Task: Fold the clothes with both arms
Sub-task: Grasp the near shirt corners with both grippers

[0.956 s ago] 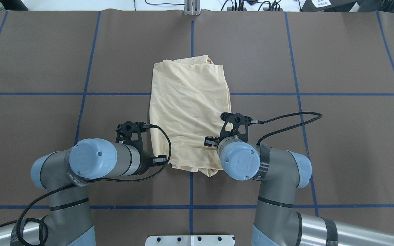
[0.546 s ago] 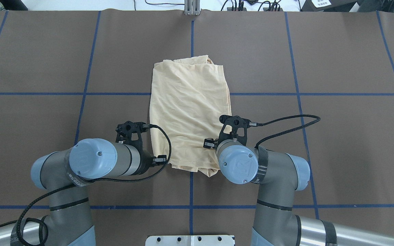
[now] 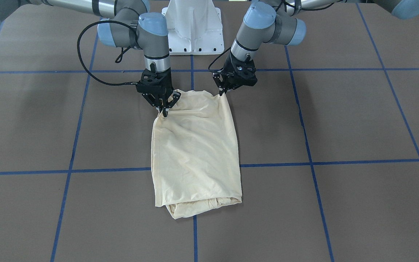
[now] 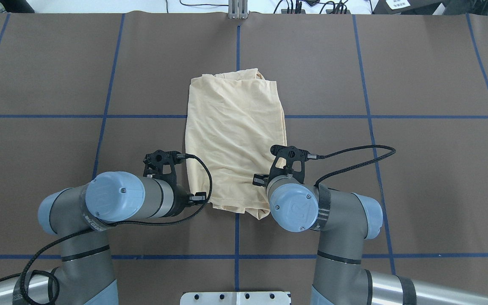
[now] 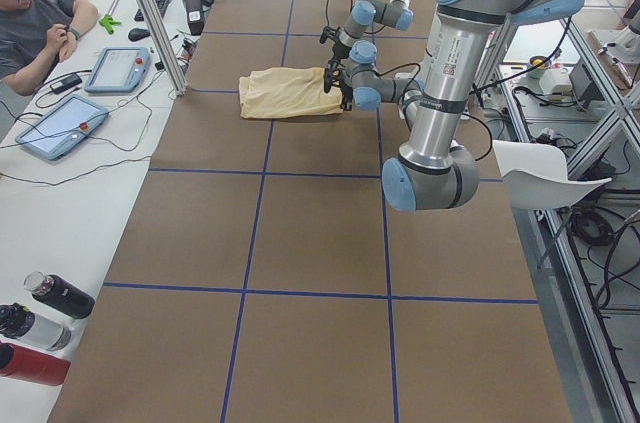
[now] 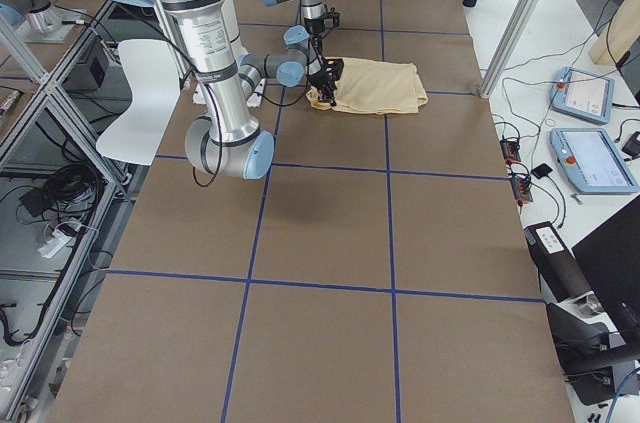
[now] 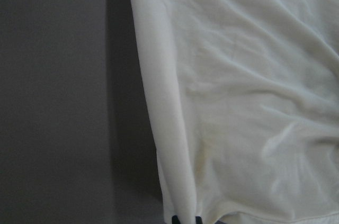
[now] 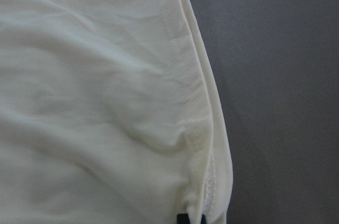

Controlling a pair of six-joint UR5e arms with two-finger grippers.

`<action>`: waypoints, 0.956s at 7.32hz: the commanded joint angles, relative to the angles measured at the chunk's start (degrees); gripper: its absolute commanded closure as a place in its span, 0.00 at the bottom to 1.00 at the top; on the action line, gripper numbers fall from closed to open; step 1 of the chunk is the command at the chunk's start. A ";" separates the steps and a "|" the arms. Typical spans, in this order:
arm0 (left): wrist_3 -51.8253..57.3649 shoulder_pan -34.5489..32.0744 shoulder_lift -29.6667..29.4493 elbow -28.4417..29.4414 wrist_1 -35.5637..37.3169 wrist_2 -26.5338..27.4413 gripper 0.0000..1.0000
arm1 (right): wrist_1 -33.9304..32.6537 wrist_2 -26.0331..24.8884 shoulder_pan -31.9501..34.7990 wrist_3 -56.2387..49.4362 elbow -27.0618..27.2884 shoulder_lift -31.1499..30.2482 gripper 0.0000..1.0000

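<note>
The pale cream-yellow shirt (image 3: 195,153) lies folded into a long rectangle mid-table, plain side up (image 4: 235,127). My left gripper (image 3: 223,93) is shut on the shirt's near corner on my left side. The left wrist view has its fingertips (image 7: 185,220) close together at the cloth (image 7: 254,102) edge. On the other near corner my right gripper (image 3: 164,111) is just closing on the cloth. In the right wrist view its tips (image 8: 192,218) pinch the stitched hem (image 8: 180,75). No print or label shows.
The brown table mat (image 3: 340,127) carries a grid of blue tape lines. My white pedestal base (image 3: 194,29) stands behind the shirt. At a side bench with tablets (image 5: 120,68) sits a person (image 5: 40,23), and bottles (image 5: 40,323) lie at its near end.
My right arm's wrist has drifted slightly left and toward my base, its cable following. The left arm and the shirt's outline stay as they were.
</note>
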 commanded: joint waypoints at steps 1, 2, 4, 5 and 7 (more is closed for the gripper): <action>0.00 0.00 0.00 -0.21 0.00 0.00 1.00 | 0.10 -0.21 -0.28 -0.01 0.18 -0.03 0.98; 0.00 0.00 -0.09 -0.38 0.00 -0.09 1.00 | 0.10 -0.21 -0.28 -0.01 0.45 -0.03 1.00; -0.09 -0.18 0.09 -4.14 0.87 -0.35 1.00 | 0.19 -0.03 -0.02 -0.10 2.10 -0.72 1.00; -0.70 0.00 0.35 -6.08 2.27 -0.35 1.00 | -0.16 0.14 0.15 -0.10 6.03 -2.03 1.00; -4.29 2.00 2.88 -11.77 3.33 -0.35 1.00 | -3.21 -0.03 -3.34 -0.01 15.52 -7.48 1.00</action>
